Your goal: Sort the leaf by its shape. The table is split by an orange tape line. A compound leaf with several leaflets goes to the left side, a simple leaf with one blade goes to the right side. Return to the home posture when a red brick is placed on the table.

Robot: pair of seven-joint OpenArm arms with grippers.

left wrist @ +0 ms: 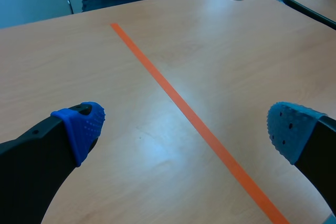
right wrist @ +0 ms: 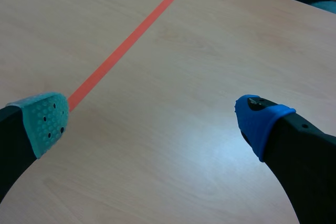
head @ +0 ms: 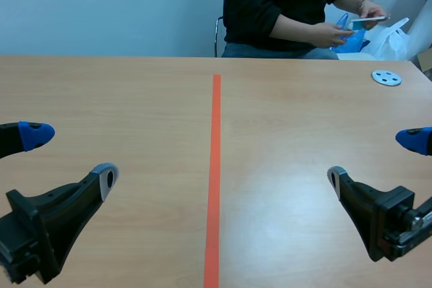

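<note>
Left gripper (head: 71,155) is hanging over the table's (head: 135,99) near left edge, jaws spread wide and holding nothing. Right gripper (head: 373,160) is doing the same over the near right edge, jaws apart and empty. Orange tape line (head: 215,166) is running between them from the near edge toward the far edge. No leaf is showing in any view. Grey disc (head: 387,77) is lying by the far right corner. Person (head: 283,5) is sitting past the far edge, holding a phone (head: 368,21). Judging ahead: a leaf is likely going to be light, thin, floppy and easy to tear, so pinching gently at the stalk is looking safest.
</note>
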